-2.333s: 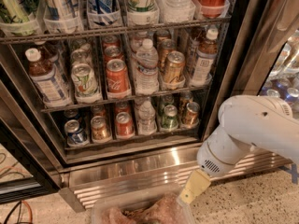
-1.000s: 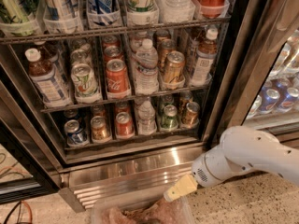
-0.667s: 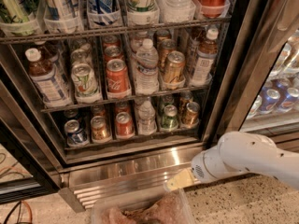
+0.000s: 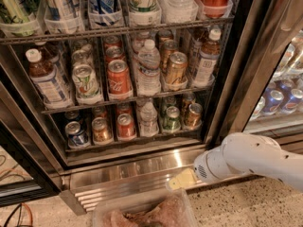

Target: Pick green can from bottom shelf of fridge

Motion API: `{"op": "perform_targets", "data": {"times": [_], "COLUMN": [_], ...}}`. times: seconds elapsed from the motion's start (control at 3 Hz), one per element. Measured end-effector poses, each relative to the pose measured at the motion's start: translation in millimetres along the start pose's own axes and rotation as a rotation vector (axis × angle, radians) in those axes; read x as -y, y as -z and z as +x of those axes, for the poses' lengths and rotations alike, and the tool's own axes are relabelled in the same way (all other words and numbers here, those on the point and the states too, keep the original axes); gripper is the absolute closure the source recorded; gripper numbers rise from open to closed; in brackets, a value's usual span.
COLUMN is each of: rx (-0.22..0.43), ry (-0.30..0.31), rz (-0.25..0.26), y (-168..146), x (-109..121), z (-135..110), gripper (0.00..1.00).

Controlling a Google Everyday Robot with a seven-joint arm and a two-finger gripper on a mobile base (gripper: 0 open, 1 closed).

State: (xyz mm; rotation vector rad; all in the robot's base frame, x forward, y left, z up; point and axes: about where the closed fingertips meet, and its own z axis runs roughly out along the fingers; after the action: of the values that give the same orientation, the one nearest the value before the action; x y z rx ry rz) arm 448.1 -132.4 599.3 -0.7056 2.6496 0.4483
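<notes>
The green can (image 4: pixel 171 118) stands upright on the bottom shelf (image 4: pixel 118 144) of the fridge (image 4: pixel 226 74), in the lane right of the water bottle (image 4: pixel 148 118) and left of a gold-brown can (image 4: pixel 193 115). My gripper (image 4: pixel 182 178) shows as a cream tip at the end of the white arm (image 4: pixel 251 157). It hangs low in front of the ribbed steel base (image 4: pixel 128 171), below the shelf and a little right of the green can, well apart from it. Nothing shows in its hold.
Blue (image 4: pixel 75 134), gold (image 4: pixel 101 129) and red (image 4: pixel 125 126) cans fill the lanes left of the bottle. The rack above holds tea bottles and cans. A clear bin (image 4: pixel 147 211) sits at the bottom edge. A second cooler (image 4: pixel 279 98) with blue cans stands at the right. Cables (image 4: pixel 14 214) lie at the bottom left.
The white arm has dropped from beside the bottom shelf to floor level in front of the steel base. The gripper tip has stayed low, shifting slightly left. The cans have not moved.
</notes>
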Motion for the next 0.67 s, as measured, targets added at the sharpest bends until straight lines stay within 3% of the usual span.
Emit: {"op": "perform_targets", "data": {"times": [0.33,0.67], "rx": [0.047,0.122], "ry": [-0.01,-0.024], "rz": [0.018,0.076], "y": [-13.4,-37.1], "x": [1.0,14.5], "z": [-4.4,-17.8], "gripper": [0.0,0.0]}}
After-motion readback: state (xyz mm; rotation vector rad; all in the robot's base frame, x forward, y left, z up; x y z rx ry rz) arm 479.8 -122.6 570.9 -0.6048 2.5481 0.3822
